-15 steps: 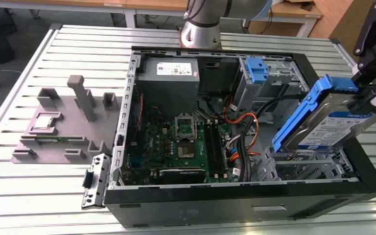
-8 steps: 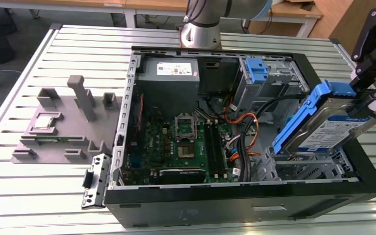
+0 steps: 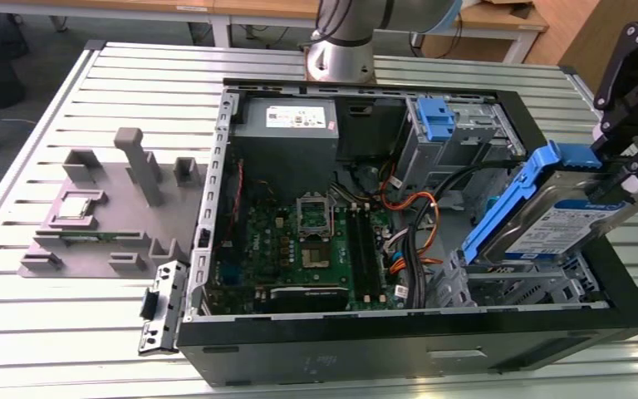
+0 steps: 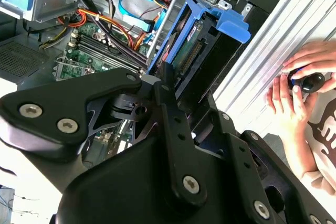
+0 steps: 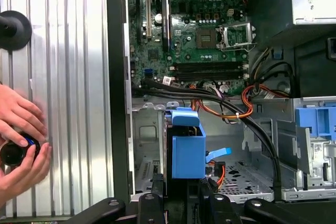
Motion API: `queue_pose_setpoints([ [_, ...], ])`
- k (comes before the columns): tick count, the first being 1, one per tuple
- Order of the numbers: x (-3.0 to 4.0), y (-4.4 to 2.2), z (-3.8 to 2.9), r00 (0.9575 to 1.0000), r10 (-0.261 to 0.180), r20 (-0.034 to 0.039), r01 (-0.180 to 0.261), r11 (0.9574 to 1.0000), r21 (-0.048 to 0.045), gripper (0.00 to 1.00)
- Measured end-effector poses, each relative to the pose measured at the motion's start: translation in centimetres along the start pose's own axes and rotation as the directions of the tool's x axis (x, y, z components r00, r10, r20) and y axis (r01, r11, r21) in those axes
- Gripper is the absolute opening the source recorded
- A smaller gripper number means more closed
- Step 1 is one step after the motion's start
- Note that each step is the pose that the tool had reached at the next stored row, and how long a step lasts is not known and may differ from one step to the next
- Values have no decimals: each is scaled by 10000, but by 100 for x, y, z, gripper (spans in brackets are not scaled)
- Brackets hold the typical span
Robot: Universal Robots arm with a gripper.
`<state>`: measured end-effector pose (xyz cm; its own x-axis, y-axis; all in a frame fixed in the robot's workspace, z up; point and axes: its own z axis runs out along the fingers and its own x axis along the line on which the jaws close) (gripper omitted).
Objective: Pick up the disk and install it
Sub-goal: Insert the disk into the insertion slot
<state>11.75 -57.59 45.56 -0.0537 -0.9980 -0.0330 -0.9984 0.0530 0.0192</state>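
The disk [image 3: 561, 223] is a silver drive with a white-and-blue label in blue carrier rails. It hangs tilted, one end low over the metal drive cage [image 3: 517, 287] at the exterior view's right end of the open computer case [image 3: 408, 334]. My black gripper [image 3: 631, 176] is shut on the disk's raised end. In both wrist views the blue carrier [image 4: 211, 23] [image 5: 188, 149] points away from the gripper [image 4: 185, 94] [image 5: 181, 202] towards the cage [image 5: 148, 145].
The motherboard [image 3: 308, 241], orange and black cables [image 3: 419, 208] and a second blue carrier [image 3: 435, 118] lie inside the case. A grey fixture [image 3: 109, 218] with a small square chip [image 3: 76, 208] stands at the exterior view's left. A person's hands [image 4: 299, 88] [image 5: 21, 140] rest on the slatted table beside the case.
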Motion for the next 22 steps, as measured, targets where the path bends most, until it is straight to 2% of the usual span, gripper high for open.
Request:
queue_pose_setpoints([
  [4,-3,-4,33,10000,0,2,0,10000,0,35],
  [11,-3,-4,43,10000,0,1,0,10000,0,35],
  [22,1,-6,164,10000,0,-15,0,10000,4,35],
])
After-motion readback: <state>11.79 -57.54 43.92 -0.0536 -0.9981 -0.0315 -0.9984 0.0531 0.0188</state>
